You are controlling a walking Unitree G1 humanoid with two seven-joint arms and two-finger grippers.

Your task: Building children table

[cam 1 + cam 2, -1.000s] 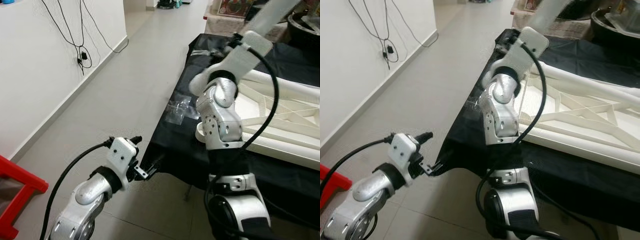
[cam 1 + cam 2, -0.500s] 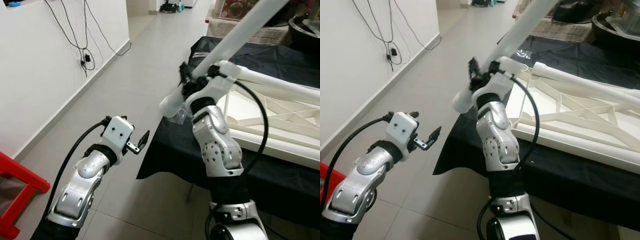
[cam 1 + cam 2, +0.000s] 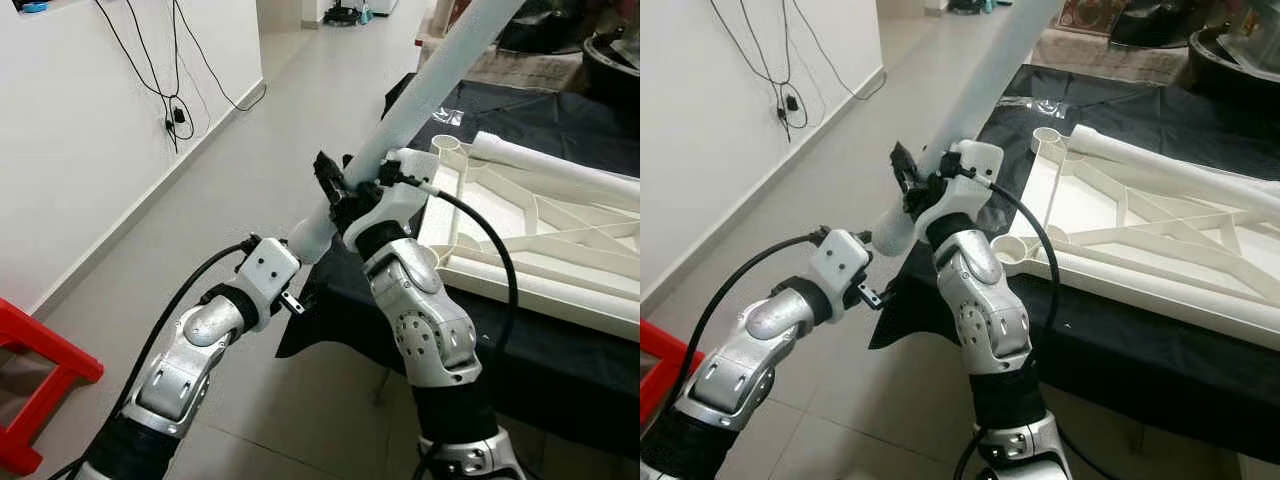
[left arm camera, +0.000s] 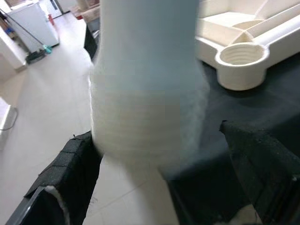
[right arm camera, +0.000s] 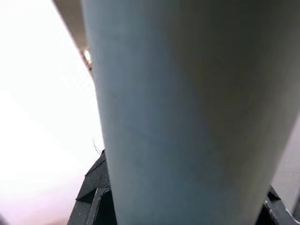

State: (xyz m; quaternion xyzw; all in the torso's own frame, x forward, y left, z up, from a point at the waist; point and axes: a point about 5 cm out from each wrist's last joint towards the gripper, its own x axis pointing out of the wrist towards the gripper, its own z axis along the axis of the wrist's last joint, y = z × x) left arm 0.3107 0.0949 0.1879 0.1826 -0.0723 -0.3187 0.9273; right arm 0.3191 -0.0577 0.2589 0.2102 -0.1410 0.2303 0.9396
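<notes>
Right end effector (image 3: 335, 185) grips the tilted table leg (image 3: 420, 95); left end effector (image 4: 164, 154) spread wide around its lower end

Matt white plastic table leg (image 3: 430, 85); black cloth (image 3: 560, 350).

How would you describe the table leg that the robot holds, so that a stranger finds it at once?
Start at the white upturned plastic tabletop on the black cloth. Left of it, the right gripper clamps a long white plastic tube. Unlike the tube lying on the tabletop, it slants up, lifted.
</notes>
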